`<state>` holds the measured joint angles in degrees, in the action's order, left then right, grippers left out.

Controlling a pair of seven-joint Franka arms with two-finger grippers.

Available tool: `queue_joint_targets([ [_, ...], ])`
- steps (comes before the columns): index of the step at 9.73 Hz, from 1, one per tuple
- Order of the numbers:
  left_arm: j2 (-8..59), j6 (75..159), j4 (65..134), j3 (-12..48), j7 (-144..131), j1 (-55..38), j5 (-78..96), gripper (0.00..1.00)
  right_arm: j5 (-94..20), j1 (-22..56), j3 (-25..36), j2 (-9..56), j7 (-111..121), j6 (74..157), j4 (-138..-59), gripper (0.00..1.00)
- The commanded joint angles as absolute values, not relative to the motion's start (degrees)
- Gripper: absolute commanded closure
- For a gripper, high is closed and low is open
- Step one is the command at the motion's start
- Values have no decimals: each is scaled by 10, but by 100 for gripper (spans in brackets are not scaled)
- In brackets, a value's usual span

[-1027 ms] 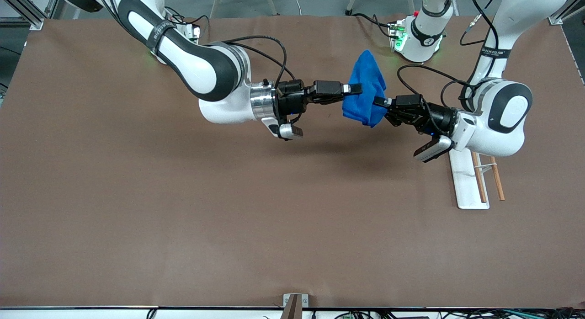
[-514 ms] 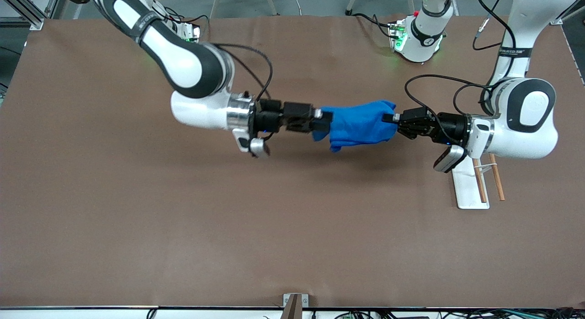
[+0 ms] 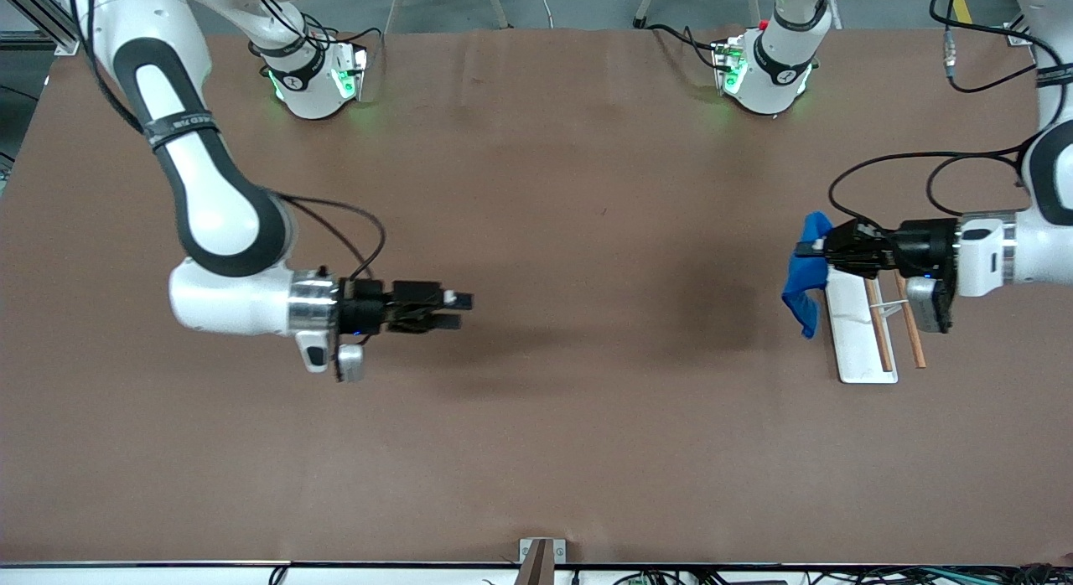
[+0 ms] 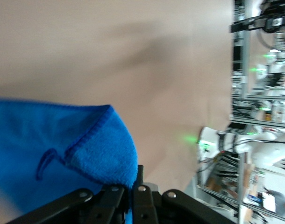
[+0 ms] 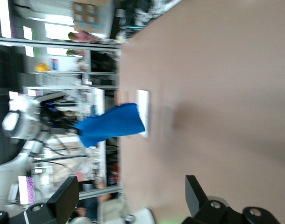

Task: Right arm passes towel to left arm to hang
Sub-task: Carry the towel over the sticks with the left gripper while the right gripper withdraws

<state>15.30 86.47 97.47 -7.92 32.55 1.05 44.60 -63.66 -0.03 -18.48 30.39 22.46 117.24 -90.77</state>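
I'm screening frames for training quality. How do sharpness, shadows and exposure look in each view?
Front view: sharp, evenly lit; soft dark shadows on the brown table under both arms. Left wrist view: the bright blue thin cloth towel fills the foreground, fairly crisp; the table looks washed out. Right wrist view: smeared, hazy throughout; the right hand is a dark silhouette; bright lamps glare in the background.

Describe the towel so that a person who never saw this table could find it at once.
Look at the left arm's end of the brown table, where a white tray carries two wooden rods. Above its edge, the left gripper is shut on the towel, the only bright blue thing, hanging limp.
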Motion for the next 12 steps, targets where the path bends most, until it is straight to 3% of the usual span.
queue_joint_targets([
  [1, 184, 873, 971, -138, 331, 4, 421, 100, -511, 8, -144, 280, 149, 1158, -904, 0],
  [6, 220, 977, 970, -204, 357, 8, 331, 100, -173, 8, -30, 216, 45, 1111, -909, 0],
  [10, 262, 1019, 970, -287, 470, 10, 331, 100, -10, 11, 25, 155, -12, 1095, -913, 0],
  [12, 289, 1025, 945, -303, 482, 19, 330, 100, 33, 6, 37, 98, -76, 1039, -912, 0],
])
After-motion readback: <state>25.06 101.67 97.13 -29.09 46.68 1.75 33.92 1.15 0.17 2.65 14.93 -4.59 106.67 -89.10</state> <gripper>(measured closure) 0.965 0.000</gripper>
